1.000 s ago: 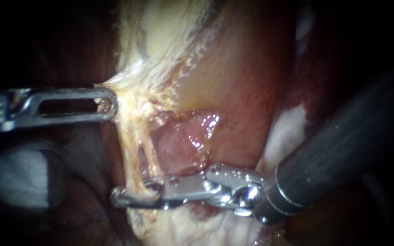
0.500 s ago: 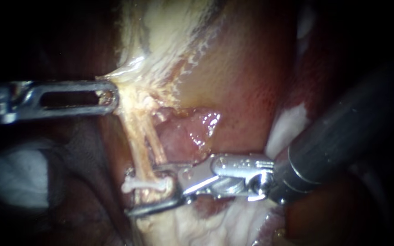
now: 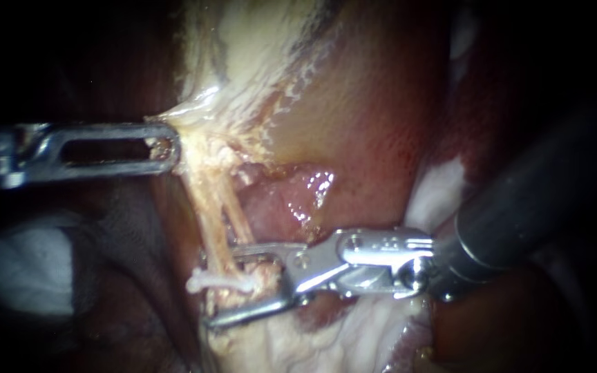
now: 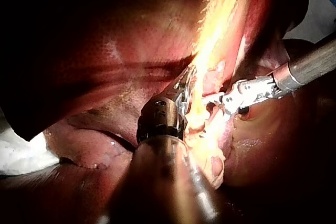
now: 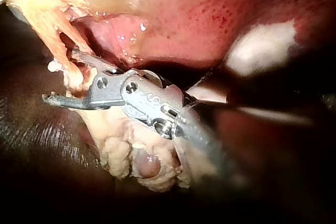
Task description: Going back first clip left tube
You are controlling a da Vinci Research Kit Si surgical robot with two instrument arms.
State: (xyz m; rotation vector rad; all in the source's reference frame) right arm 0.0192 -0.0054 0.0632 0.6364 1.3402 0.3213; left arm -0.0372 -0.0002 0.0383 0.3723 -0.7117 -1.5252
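Note:
Two pale tubes run down the middle of the endoscope view, the left tube (image 3: pixel 210 214) beside the right tube (image 3: pixel 240 222). A white clip (image 3: pixel 219 280) lies across the left tube low down. My right instrument (image 3: pixel 221 287) comes in from the right. Its jaws are open above and below the clip, and a gap shows around it. My left instrument (image 3: pixel 166 148) holds the stringy tissue (image 3: pixel 191 131) at the tubes' upper end, its slotted jaws shut on it. The right wrist view shows the open jaws (image 5: pixel 64 78) astride the tube.
Red-brown liver (image 3: pixel 374 117) fills the right of the field, with a wet pink raw patch (image 3: pixel 281 207) beside the tubes. Pale fatty tissue (image 3: pixel 243 41) hangs above, and more lies below the clip (image 3: pixel 278 345). White patches show at right (image 3: pixel 437 190) and left (image 3: pixel 22 269).
My right instrument's jaws, shut across the tube a second ago, have opened and left the white clip on it. The instrument has drawn back to the right. The left instrument holds still.

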